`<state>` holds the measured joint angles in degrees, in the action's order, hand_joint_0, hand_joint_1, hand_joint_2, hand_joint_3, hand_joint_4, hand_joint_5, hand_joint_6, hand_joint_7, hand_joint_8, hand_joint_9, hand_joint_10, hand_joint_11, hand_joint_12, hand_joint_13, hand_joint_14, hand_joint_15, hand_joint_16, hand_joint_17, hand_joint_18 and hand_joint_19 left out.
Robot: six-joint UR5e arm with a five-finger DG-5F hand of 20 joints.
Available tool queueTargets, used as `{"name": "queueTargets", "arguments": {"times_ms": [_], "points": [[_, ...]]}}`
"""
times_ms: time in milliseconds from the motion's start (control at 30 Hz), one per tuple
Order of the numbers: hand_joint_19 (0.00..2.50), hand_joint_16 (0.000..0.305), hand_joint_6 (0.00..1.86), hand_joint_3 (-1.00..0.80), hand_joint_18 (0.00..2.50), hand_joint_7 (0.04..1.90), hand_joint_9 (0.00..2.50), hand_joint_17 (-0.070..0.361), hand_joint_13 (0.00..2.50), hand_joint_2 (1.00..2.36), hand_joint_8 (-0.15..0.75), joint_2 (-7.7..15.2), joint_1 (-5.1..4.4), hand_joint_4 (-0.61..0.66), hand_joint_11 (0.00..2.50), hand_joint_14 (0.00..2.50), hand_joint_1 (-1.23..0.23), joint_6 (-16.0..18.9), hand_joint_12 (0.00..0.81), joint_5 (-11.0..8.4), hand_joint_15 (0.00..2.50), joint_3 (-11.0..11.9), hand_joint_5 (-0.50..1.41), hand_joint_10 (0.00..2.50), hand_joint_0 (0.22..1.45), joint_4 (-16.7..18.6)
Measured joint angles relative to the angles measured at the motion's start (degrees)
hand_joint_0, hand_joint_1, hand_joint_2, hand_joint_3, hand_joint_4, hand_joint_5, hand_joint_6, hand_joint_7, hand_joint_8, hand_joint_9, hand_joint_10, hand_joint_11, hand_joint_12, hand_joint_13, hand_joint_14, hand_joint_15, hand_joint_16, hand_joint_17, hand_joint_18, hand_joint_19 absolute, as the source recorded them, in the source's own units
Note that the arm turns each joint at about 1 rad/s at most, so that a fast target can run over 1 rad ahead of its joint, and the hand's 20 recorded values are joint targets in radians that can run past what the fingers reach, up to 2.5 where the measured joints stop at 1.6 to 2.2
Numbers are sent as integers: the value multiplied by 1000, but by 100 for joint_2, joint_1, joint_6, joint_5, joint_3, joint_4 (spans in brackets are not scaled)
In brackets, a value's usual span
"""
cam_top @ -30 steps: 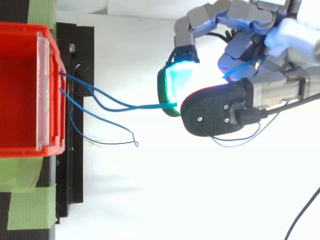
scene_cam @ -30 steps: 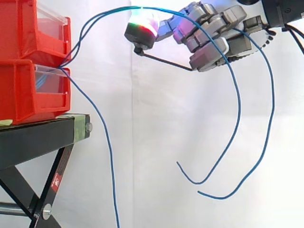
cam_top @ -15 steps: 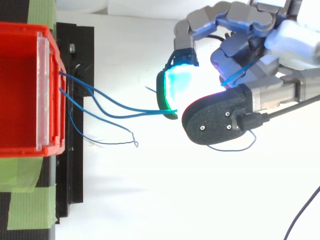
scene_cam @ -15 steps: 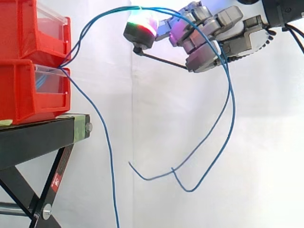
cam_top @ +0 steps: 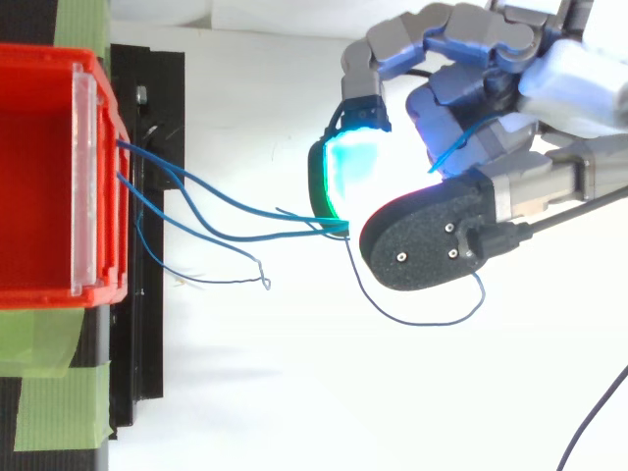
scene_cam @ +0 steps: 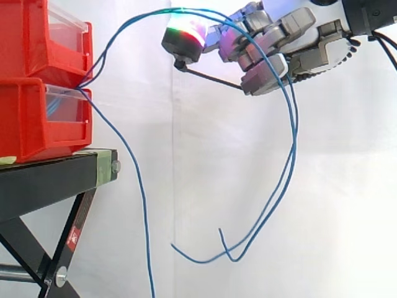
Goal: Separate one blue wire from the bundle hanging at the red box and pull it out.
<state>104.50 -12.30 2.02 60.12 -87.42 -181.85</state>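
High up, well right of the stacked red plastic bins (scene_cam: 37, 112), the robot hand (scene_cam: 279, 46) has its fingers curled, pinching two thin blue wires (scene_cam: 293, 133) at the glowing pads. Both wires arc up from the gap between the bins and over the hand. Their loose ends dangle far below. A third blue wire (scene_cam: 139, 186) hangs down beside the bins.

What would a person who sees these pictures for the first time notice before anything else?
The eye goes first to the hand at the upper right of the side view, its fingers glowing green and red at one tip. Two blue wires arch over from the red bins at the left, are pinched in the fingers, and hang below the hand in long loops.
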Motion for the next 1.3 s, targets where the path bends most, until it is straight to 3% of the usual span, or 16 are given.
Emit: {"name": "queueTargets", "arguments": {"times_ms": [267,467,1300], "points": [[1577,34,920,-138,1305,1531,1015,76,1343,1034,308,3,-4,286,2226,2500,-854,0,309,0,637,-2,-178,2500,711,0],[1593,33,916,-115,1353,1584,1140,74,1411,1034,308,5,-7,307,2305,2500,-843,-13,307,0,653,-1,-157,2500,681,0],[1588,35,910,-147,1480,1494,1432,78,1614,1031,386,5,-9,317,2332,2500,-801,-91,337,-2,677,0,-120,2500,614,-9]]}}
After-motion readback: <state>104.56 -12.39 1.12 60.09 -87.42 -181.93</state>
